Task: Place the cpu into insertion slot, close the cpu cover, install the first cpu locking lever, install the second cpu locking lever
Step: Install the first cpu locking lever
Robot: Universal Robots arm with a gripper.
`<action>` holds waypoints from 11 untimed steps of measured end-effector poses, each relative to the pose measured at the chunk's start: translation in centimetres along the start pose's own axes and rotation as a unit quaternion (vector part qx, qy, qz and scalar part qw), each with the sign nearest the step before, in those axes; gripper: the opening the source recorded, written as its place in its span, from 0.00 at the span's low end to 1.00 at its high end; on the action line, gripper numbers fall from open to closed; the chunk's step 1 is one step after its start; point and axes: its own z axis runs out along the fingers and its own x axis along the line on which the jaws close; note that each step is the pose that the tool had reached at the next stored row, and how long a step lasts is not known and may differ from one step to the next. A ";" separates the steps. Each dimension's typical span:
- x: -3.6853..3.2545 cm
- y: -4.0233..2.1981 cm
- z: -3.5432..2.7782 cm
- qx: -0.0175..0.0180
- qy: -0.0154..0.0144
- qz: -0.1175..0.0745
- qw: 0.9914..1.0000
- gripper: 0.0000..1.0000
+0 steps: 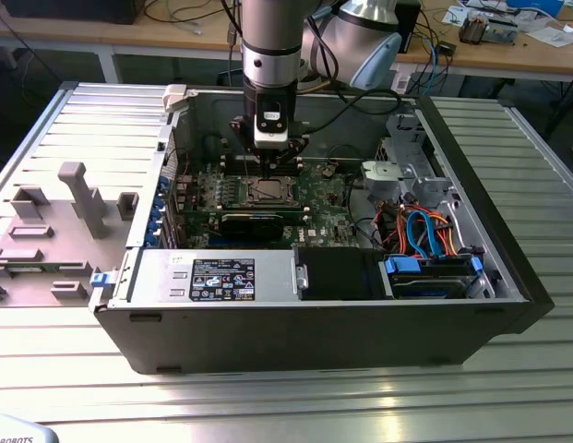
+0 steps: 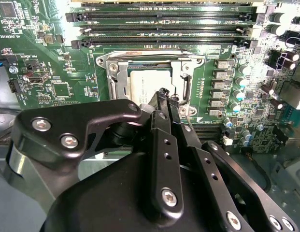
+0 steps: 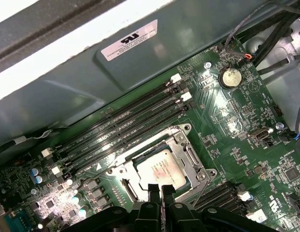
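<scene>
Silver-grey metal all over the socket area. Seeing the cpu (image 3: 162, 169) seated flat in the slot (image 1: 268, 194), top face showing through the window of the cover (image 3: 193, 157). Looks like the cover lying down around it, framing all four sides. Got the pincer (image 3: 160, 186) right over one edge of the cover, on the side away from the long black memory slots (image 3: 130, 125), with tips (image 3: 153, 192) slightly apart. Can't tell whether touching the cover or just above it. Plenty of green board (image 3: 227, 125) around, plus a coin cell (image 3: 230, 77) well off from the socket. In the exterior view, seeing the arm (image 1: 270, 55) reaching straight down into an open case (image 1: 314, 341) on a ribbed metal table (image 1: 268, 397).
</scene>
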 end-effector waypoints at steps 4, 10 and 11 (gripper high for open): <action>0.00 0.00 0.00 0.000 0.000 -0.001 1.000 0.16; 0.00 0.00 0.00 0.000 0.000 -0.003 1.000 0.16; 0.00 0.00 0.00 0.000 0.000 -0.004 1.000 0.16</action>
